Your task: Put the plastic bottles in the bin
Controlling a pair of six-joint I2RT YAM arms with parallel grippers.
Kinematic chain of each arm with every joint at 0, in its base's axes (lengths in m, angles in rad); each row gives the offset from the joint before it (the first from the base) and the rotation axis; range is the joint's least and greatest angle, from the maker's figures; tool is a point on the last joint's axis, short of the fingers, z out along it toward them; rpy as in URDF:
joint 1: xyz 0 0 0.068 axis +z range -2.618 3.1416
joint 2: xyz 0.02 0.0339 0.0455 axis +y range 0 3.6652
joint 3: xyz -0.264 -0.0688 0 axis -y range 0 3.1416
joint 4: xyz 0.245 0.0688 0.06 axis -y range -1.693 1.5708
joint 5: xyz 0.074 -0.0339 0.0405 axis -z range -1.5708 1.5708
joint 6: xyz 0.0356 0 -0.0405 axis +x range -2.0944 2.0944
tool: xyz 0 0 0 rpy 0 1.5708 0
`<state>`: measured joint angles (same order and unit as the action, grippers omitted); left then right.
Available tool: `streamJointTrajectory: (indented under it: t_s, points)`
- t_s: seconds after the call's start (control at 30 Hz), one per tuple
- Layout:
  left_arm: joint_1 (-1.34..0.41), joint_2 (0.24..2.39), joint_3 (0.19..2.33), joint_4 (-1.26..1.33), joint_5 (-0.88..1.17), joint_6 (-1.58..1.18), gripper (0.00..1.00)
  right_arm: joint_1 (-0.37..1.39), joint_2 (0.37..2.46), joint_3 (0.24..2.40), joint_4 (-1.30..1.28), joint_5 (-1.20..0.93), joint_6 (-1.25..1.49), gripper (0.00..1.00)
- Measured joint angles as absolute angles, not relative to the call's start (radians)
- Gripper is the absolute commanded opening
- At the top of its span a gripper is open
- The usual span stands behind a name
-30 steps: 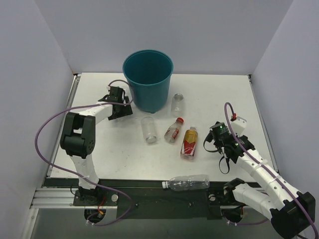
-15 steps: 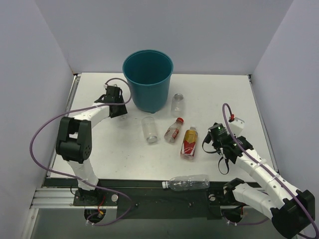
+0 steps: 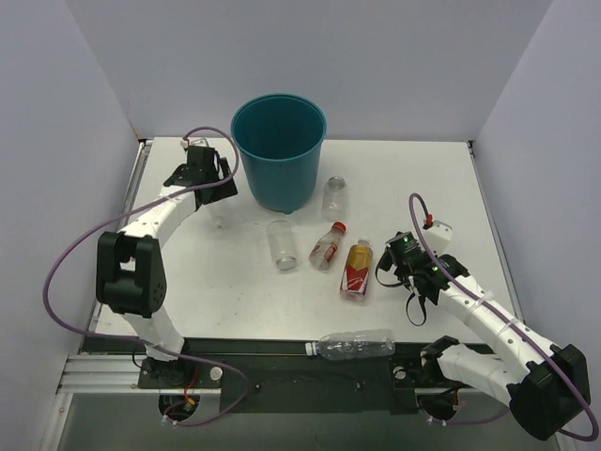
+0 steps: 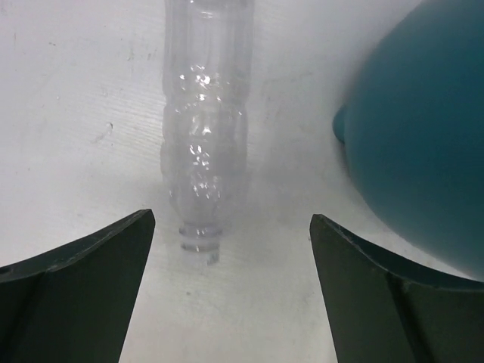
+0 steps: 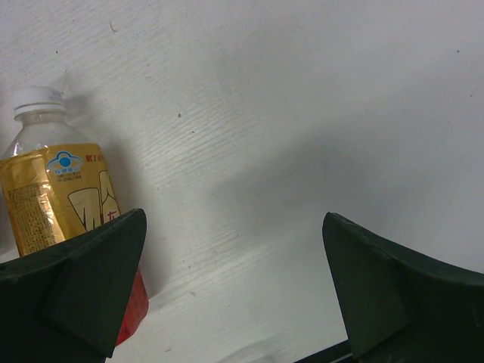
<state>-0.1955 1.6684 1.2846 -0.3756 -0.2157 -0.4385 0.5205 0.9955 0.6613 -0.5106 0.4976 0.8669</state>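
Pincer of the left arm (image 4: 231, 218), jaws apart, had shifted rearward along the left of the bin (image 3: 280, 178); a clear bottle (image 4: 206, 144) lay ahead on the desk (image 3: 188, 272), ungripped. The right pincer (image 5: 233, 218), likewise spread and empty, had edged nearer the orange-yellow bottle (image 3: 358, 268).

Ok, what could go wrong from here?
The left gripper is open over a clear bottle with the bin close beside one finger; descending might knock the bin. The yellow bottle lies outside the open right gripper, so closing now would likely miss or nudge it.
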Motion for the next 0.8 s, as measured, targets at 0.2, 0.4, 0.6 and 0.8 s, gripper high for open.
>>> streamJointTrajectory:
  t_s: [0.2, 0.4, 0.6, 0.8]
  points:
    - [-0.120, 1.927, 1.415, -0.415, -0.200, -0.441, 0.96, 0.525, 0.978, 0.661, -0.512, 0.496, 0.865, 0.95]
    - [-0.073, 2.082, 1.540, -0.462, -0.155, -0.440, 0.77, 0.525, 0.943, 0.661, -0.521, 0.498, 0.867, 0.95]
    - [-0.078, 2.090, 1.551, -0.466, -0.139, -0.434, 0.51, 0.527, 0.944, 0.661, -0.529, 0.498, 0.868, 0.95]
    - [-0.075, 2.004, 1.530, -0.495, -0.152, -0.425, 0.36, 0.537, 0.955, 0.661, -0.528, 0.498, 0.868, 0.95]
